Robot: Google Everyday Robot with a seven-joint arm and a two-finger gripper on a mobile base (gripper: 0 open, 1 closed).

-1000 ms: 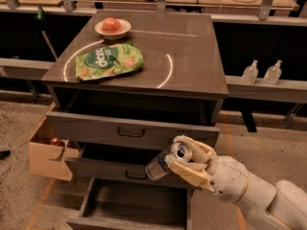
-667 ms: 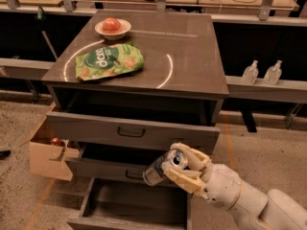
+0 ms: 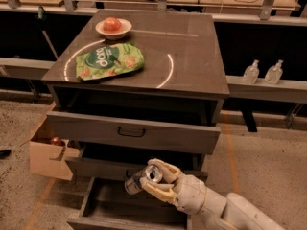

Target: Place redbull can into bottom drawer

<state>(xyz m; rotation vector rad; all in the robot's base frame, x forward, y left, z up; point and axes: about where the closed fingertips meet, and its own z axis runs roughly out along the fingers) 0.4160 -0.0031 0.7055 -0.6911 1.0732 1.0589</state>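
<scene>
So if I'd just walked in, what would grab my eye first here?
Most likely the cream-coloured gripper at the bottom of the view, closed around a redbull can that it holds tilted over the open bottom drawer. After that, the bright green snack bag on the cabinet top, with a white bowl holding a reddish fruit just behind it.

The gripper (image 3: 152,176) hangs low in front of the cabinet, its fingers (image 3: 165,166) closed round a tilted can (image 3: 136,181) above the open bottom drawer (image 3: 120,206). The top drawer (image 3: 134,131) and middle drawer (image 3: 96,166) stand partly open. On the worktop (image 3: 192,47) lie a green snack bag (image 3: 109,60) and a bowl (image 3: 101,30) holding what may be an apple.
</scene>
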